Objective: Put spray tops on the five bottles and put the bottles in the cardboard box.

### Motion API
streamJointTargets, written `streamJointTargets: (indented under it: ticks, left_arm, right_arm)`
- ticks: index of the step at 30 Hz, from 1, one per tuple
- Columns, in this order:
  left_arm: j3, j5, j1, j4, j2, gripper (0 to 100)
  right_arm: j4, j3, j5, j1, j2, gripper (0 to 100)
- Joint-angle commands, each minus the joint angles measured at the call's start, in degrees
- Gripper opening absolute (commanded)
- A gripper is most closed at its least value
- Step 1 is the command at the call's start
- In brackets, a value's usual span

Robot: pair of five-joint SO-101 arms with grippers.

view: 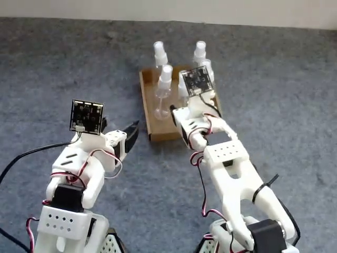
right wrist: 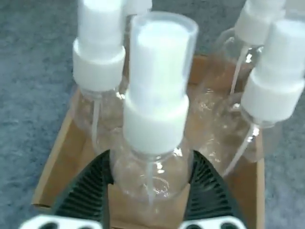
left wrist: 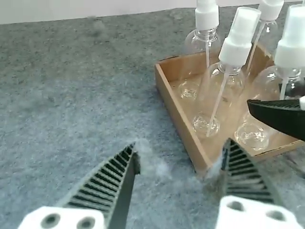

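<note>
Box (left wrist: 177, 114): cardboard, shallow and open on top, lying flat on the grey desk (left wrist: 71, 95) ahead of both my arms.
Right pincer (right wrist: 150, 164): over the near end of the box, pinching a clear bottle (right wrist: 152, 171) by its round body, one finger on each side.
Held bottle: upright, with a white spray top (right wrist: 157, 81) on it, at the box's near end; I cannot tell whether its base touches the box floor.
Other bottles (left wrist: 217, 95): four, clear, each with a white spray top, standing upright in the box beside and beyond the held one.
Left pincer (left wrist: 180, 148): spread wide, holding nothing, well above the desk just outside the box's near left corner.
Arms: my left one sits short of the box; my right one stretches out over it.
</note>
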Motion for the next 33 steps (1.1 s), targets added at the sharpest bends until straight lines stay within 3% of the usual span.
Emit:
streamJointTargets:
  ticks: [1, 22, 29, 33]
  left_arm:
    - [-0.7, 0.4, -0.6, 0.0, -0.4, 22]
    - [-0.7, 0.4, -0.6, 0.0, -0.4, 22]
    - [-0.7, 0.4, -0.6, 0.0, -0.4, 22]
    - [-0.7, 0.4, -0.6, 0.0, -0.4, 22]
  right_arm:
    - [-2.8, -0.1, 0.4, -0.2, -0.5, 0.4]
    - [-5.3, -0.2, 0.4, 1.0, 7.2, 1.0]
    - [-5.2, -0.2, 0.4, 0.9, 7.2, 16.3]
    - [-5.2, -0.5, 0.4, 0.9, 7.2, 18.5]
